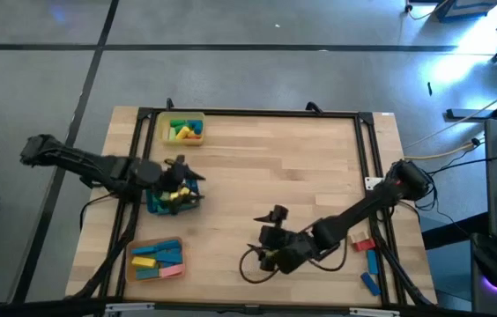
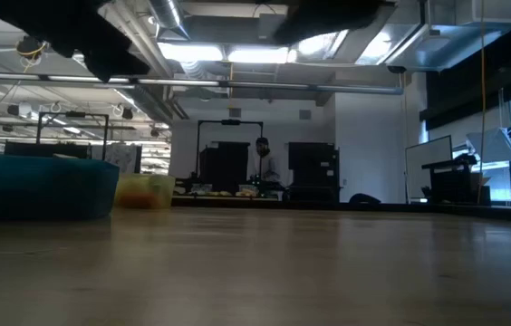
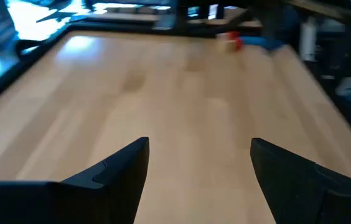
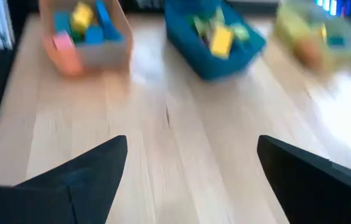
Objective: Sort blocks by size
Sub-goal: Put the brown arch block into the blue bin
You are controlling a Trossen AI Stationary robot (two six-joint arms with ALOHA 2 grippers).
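Coloured blocks point(image 1: 159, 261) already lie sorted in three trays point(image 1: 197, 122) at the table's left, a few remaining at the right edge, so the left gripper point(image 1: 181, 180) above the blue tray and the right gripper point(image 1: 269, 248) both stand open, empty.

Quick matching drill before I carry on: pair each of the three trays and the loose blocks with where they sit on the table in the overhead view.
Things:
1. yellow tray
2. blue tray
3. orange tray
4. loose blocks

Places:
A. near right corner
B. near left corner
C. far left corner
D. left edge, midway, under the left gripper

Pairs: 1-C, 2-D, 3-B, 4-A
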